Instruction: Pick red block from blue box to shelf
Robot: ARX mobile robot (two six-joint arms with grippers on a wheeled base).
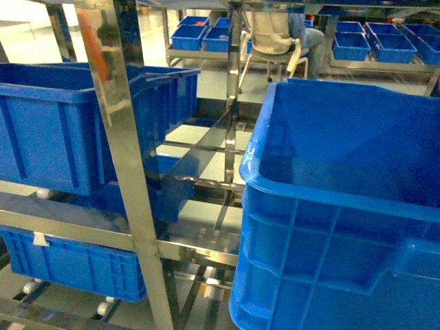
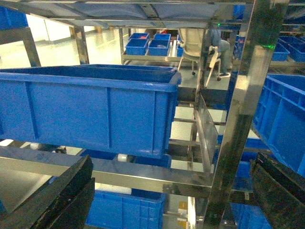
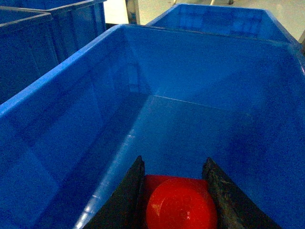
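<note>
Up at head height, the shelf shows as shiny steel uprights and rails with dark blue ribbed crates on its tiers; a big blue box fills the right side. Neither claw nor the red block shows from here.

From the left wrist, the left claw hangs in front of the shelf, its two dark fingers far apart at the bottom corners with nothing between them.

From the right wrist, the right claw sits inside the blue box, over its smooth floor. The red block lies right between the two dark fingers, round stud facing the camera. The fingers flank its sides closely; whether they already press on it I cannot tell.

I judge the block light, rigid and hard, not fragile, but glossy, so it may slip or twist under a weak squeeze. The flat opposite side walls below the stud look the best place to pinch, square and low.
</note>
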